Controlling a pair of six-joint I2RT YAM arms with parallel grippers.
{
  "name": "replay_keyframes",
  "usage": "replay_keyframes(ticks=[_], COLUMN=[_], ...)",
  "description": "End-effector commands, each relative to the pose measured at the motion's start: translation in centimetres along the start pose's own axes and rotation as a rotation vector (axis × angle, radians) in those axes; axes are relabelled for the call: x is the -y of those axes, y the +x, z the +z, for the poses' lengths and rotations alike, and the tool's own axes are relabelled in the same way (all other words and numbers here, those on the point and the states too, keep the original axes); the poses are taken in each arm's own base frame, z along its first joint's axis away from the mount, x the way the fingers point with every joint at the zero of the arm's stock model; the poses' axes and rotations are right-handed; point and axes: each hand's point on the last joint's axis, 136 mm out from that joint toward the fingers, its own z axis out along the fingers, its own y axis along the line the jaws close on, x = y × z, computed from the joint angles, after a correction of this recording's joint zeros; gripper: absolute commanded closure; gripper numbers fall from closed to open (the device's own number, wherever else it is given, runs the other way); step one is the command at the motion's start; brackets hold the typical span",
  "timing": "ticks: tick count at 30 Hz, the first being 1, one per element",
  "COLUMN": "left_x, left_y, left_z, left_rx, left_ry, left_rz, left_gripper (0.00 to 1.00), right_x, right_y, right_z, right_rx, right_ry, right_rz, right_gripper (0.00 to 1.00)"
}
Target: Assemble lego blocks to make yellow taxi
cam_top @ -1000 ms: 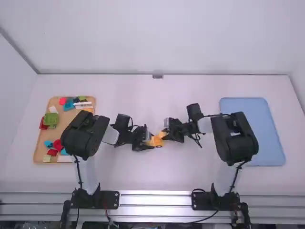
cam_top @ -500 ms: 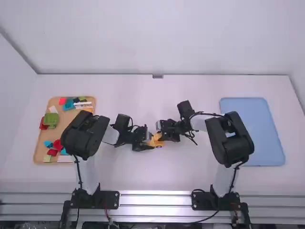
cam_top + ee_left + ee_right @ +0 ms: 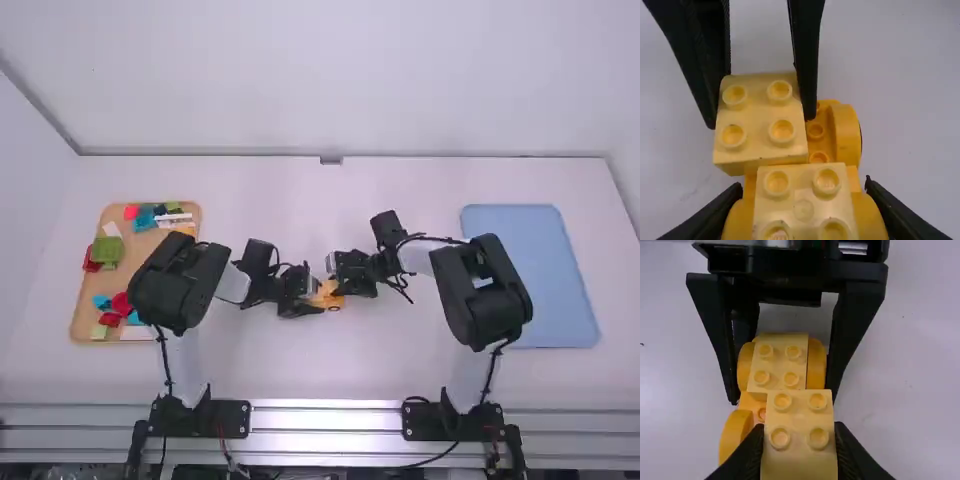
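L grip. [image 3: 317,296] nr R grip. [image 3: 336,280]

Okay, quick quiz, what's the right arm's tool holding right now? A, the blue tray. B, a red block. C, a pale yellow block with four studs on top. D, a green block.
C, since the right wrist view shows the right arm's tool with one finger on either side of a pale yellow block that has four studs on top.
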Motion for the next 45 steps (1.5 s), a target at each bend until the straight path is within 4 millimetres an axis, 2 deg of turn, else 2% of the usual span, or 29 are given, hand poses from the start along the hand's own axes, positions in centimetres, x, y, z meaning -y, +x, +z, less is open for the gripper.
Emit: replay_keyframes(ticks=[1, 5, 8, 12, 14, 34, 45], left_x=[0.1, 0.1, 0.1, 0.0, 0.0, 0.1, -0.2], left_y=[1.3, 1.3, 1.3, 1.2, 1.2, 1.3, 1.1], left_z=[0.2, 0.2, 0.2, 0.2, 0.2, 0.2, 0.2], left_rx=[-0.052, -0.052, -0.052, -0.05, -0.05, -0.052, -0.05], left_ry=[-0.014, -0.014, -0.014, -0.016, -0.017, -0.014, -0.016], left_rz=[-0.007, -0.006, -0.006, -0.002, -0.001, -0.005, -0.002], left_gripper=[0.51, 0.51, 0.51, 0.51, 0.51, 0.51, 0.51], right_x=[-0.4, 0.3, 0.0, -0.9, -0.5, -0.9, -1.9], right_y=[-0.5, -1.9, -2.4, -1.6, -0.8, -0.1, 0.3], right_z=[0.0, -1.6, -2.4, -1.1, -0.3, -0.8, 0.3], right_rx=[0.005, 0.016, 0.015, 0.021, 0.014, 0.048, -0.001], right_ry=[-0.012, 0.035, 0.039, 0.035, 0.073, 0.085, 0.065], right_rz=[0.0, -0.033, -0.027, -0.002, 0.036, 0.072, 0.063], right_gripper=[0.93, 0.9, 0.89, 0.89, 0.89, 0.89, 0.89])
